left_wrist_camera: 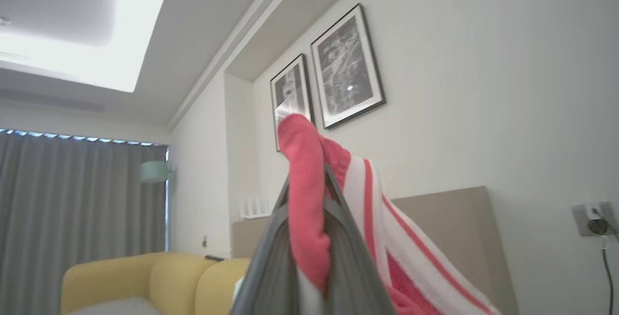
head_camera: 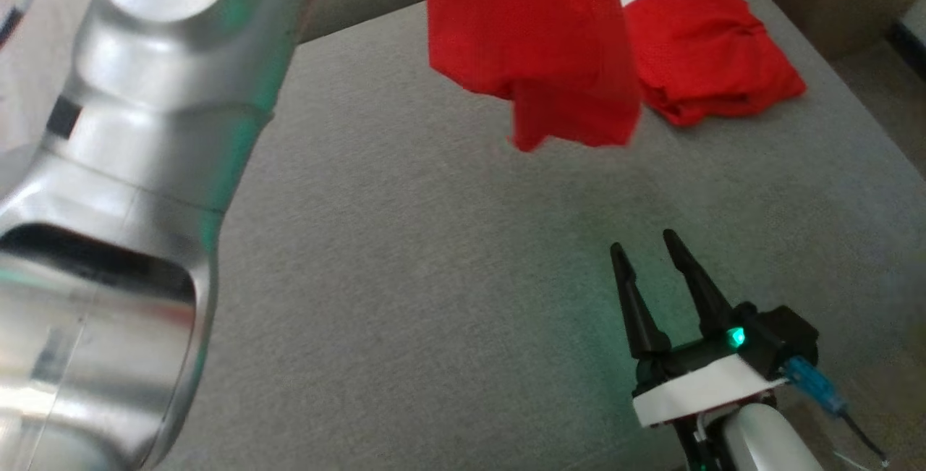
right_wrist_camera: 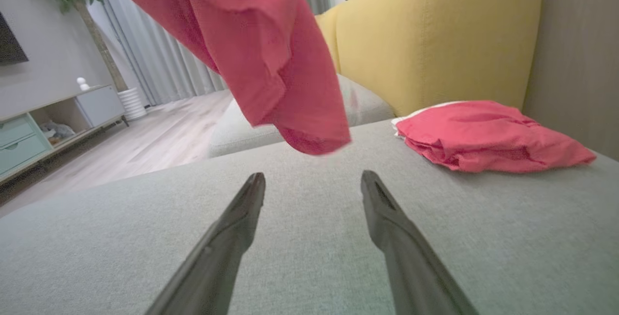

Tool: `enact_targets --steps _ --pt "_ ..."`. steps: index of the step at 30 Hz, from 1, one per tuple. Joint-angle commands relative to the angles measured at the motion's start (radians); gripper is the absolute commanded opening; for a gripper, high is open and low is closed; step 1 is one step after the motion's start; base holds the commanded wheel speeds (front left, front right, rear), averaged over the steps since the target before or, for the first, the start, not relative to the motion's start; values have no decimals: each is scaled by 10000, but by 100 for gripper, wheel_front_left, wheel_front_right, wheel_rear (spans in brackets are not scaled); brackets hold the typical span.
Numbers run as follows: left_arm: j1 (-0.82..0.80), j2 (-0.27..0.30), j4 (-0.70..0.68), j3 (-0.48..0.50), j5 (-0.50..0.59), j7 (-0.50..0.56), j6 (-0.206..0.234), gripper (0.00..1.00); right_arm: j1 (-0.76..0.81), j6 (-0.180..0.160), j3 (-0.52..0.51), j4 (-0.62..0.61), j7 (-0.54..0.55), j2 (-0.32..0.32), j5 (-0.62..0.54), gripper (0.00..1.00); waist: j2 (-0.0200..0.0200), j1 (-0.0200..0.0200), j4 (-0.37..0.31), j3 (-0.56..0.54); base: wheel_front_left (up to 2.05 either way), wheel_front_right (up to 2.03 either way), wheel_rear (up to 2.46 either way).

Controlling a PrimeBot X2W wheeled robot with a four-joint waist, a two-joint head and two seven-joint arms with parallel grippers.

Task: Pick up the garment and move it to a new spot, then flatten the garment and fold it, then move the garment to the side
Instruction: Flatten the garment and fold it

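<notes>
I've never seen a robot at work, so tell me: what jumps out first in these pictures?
A bright red garment dangles in mid-air above the grey cushion, pinched in the left claw, which is shut on its striped edge. Behind it to the right, a second red garment lies bunched on the cushion. At lower right, the right claw is open and empty.

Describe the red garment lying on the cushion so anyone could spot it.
Start at the wide grey cushion by the yellow backrest. At its far right lies the folded garment, red with a white edge. Unlike the hanging garment, it rests flat.
</notes>
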Motion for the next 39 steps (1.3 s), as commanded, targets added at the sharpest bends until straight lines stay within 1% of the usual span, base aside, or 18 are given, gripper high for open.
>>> enact_targets --steps 1,3,6,9,11,14,16,19,22,23,24,25,26,30,32,34,36,39 --pt "388 592 -61 357 -84 -18 99 0 -83 -7 130 -354 -40 48 17 100 0 1 309 -77 0 0 0" --pt "1421 824 -163 693 -321 -31 93 0 -45 -7 33 -371 -40 49 -4 100 0 1 588 -116 0 0 0" --pt "3562 1128 -482 1332 -764 -35 89 0 2 -7 -157 -421 -40 49 -68 100 0 1 1065 -82 0 0 0" --pt "5806 1294 -767 2101 -1179 -37 115 0 30 -7 -355 -471 -40 49 -167 100 0 1 1490 16 0 0 0" --pt "7177 1336 -967 2601 -1267 -37 184 0 21 -7 -429 -493 -40 50 -237 100 0 1 1731 94 0 0 0" --pt "8912 1192 -1391 3465 -1258 -38 325 0 36 -7 -498 -506 -40 50 -322 100 0 1 2019 147 0 0 0" --pt "9894 973 -1767 4000 -1195 -38 337 0 48 -7 -570 -511 -40 41 -346 100 0 1 2191 179 0 0 0" --pt "11098 653 -2416 4686 -1018 -38 292 0 30 -7 -562 -506 -40 24 -355 100 0 1 2366 229 0 0 0" --pt "12009 460 -3152 5069 -474 -39 334 0 57 -7 -621 -535 -40 14 -350 100 0 1 2570 275 0 0 0" --pt "12223 419 -3372 5157 -257 -39 384 23 70 -7 -615 -526 -40 -1 -345 100 0 1 2640 288 0 0 0" --pt "12388 388 -3570 5224 -36 -39 442 95 73 -7 -585 -509 -40 -23 -342 100 0 1 2688 299 0 0 0" --pt "12502 366 -3812 5301 248 -39 547 100 77 -7 -558 -492 -40 -47 -338 100 0 1 2731 306 0 0 0" --pt "12502 366 -3812 5301 248 -39 547 100 77 -7 -558 -492 -40 -47 -338 100 0 1 2731 306 0 0 0" --pt "12650 342 -4900 5467 1621 -39 1095 100 54 -7 -534 -475 -40 -102 -328 100 0 1 2786 331 0 0 0" --pt "12553 482 -5438 5260 2581 -39 1373 100 8 -7 -526 -485 -40 -129 -328 100 0 1 2760 382 0 0 0" --pt "12349 581 -5839 4851 3393 -39 1531 100 -49 -7 -503 -501 -40 -165 -329 100 0 1 2716 457 0 0 0" --pt "12044 579 -5967 4281 3912 -23 1449 100 -101 -7 -478 -526 -40 -203 -336 100 0 1 2644 562 0 0 0" --pt "11309 522 -5950 3243 4552 472 1114 100 -201 -7 -458 -562 -40 -233 -358 100 0 1 2488 809 0 0 0"
